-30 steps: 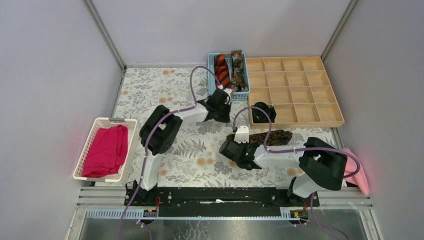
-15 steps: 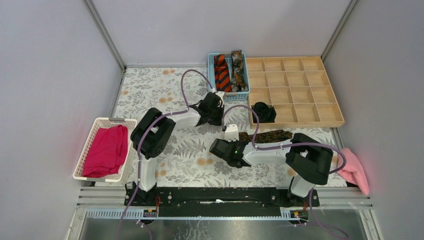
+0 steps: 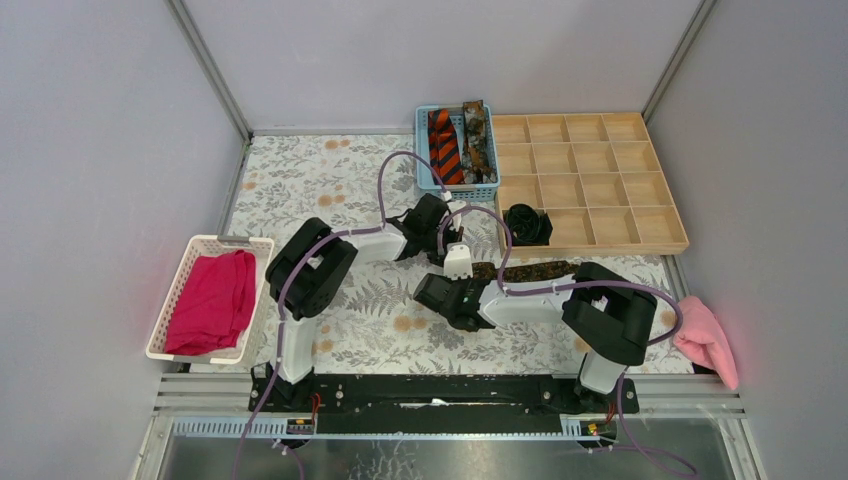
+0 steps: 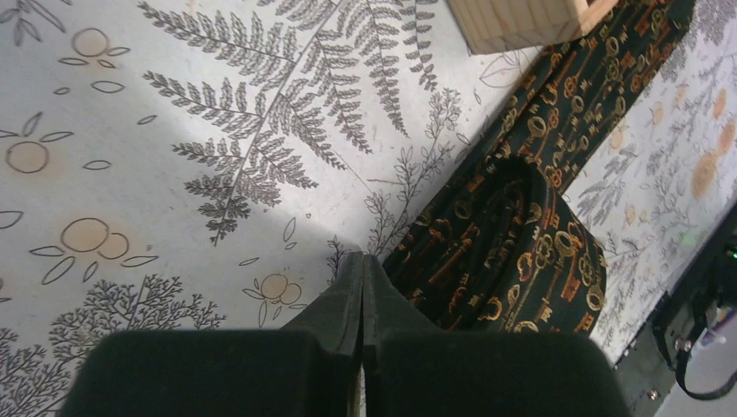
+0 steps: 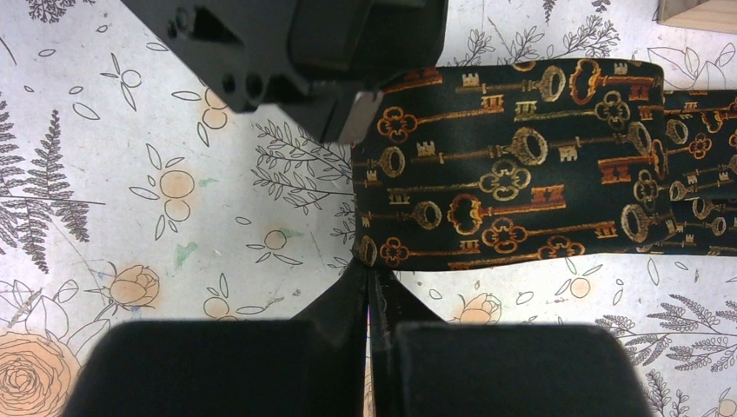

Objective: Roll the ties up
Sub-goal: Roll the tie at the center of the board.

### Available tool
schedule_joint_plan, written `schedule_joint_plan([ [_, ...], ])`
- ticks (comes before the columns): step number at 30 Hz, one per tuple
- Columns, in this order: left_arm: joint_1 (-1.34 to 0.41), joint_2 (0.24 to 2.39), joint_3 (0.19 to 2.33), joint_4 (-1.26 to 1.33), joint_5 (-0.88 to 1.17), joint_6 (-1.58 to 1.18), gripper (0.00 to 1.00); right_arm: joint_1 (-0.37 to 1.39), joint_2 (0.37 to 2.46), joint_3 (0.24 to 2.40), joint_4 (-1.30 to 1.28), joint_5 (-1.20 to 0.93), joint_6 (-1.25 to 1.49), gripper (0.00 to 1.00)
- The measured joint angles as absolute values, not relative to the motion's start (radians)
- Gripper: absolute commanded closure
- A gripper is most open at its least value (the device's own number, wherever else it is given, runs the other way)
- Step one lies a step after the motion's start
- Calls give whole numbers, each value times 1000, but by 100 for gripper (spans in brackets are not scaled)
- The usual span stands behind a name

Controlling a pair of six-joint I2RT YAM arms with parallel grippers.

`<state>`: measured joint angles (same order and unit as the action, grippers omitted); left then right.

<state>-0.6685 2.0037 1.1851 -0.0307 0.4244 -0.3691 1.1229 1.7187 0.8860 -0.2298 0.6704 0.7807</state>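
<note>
A dark brown tie with a gold key pattern (image 3: 530, 270) lies on the floral table in front of the wooden tray. Its left end is folded over (image 4: 513, 252). My left gripper (image 4: 362, 258) is shut, its tips on the table beside the far-left corner of that end. It is also in the top view (image 3: 448, 240). My right gripper (image 5: 369, 266) is shut at the near-left corner of the tie (image 5: 513, 165) and seems to pinch it. It is also in the top view (image 3: 455, 290). An orange-and-black striped tie (image 3: 443, 140) and a brown mottled tie (image 3: 477, 140) lie in the blue basket. A black coil (image 3: 527, 222) sits in the tray.
The blue basket (image 3: 421, 150) stands at the back. The wooden compartment tray (image 3: 600, 245) is to its right, and its corner shows in the left wrist view (image 4: 521, 17). A white basket (image 3: 190, 255) holds a magenta cloth (image 3: 210, 300) at the left. A pink cloth (image 3: 705, 340) lies at the right edge.
My left gripper has come from near the blue basket toward me, to the tie's left end. My right gripper has moved slightly left at that same end.
</note>
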Motion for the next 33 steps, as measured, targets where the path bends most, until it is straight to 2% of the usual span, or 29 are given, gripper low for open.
schedule_joint_plan([
  [4, -665, 2015, 1187, -25, 474, -360, 100, 1124, 1717, 889, -242, 670, 781, 100],
  [8, -666, 2027, 1196, -22, 502, -360, 100, 1162, 1716, 923, -372, 680, 785, 100],
  [12, -662, 2031, 1217, -43, 469, -372, 100, 1251, 1716, 1012, -558, 720, 814, 92],
  [14, -655, 2030, 1225, -52, 429, -389, 96, 1283, 1714, 1066, -636, 743, 834, 81],
  [17, -615, 2012, 1232, -78, 313, -423, 92, 1306, 1708, 1127, -735, 778, 857, 57],
  [22, -528, 1873, 1216, -176, 48, -487, 89, 1310, 1712, 1205, -864, 847, 874, 30],
  [25, -513, 1706, 1153, -185, -68, -527, 88, 1310, 1750, 1269, -907, 895, 873, 24],
  [30, -524, 1404, 971, -172, -176, -598, 87, 1310, 1901, 1398, -969, 984, 862, 24],
  [33, -525, 1333, 904, -181, -212, -621, 88, 1307, 1973, 1438, -994, 1019, 857, 25],
])
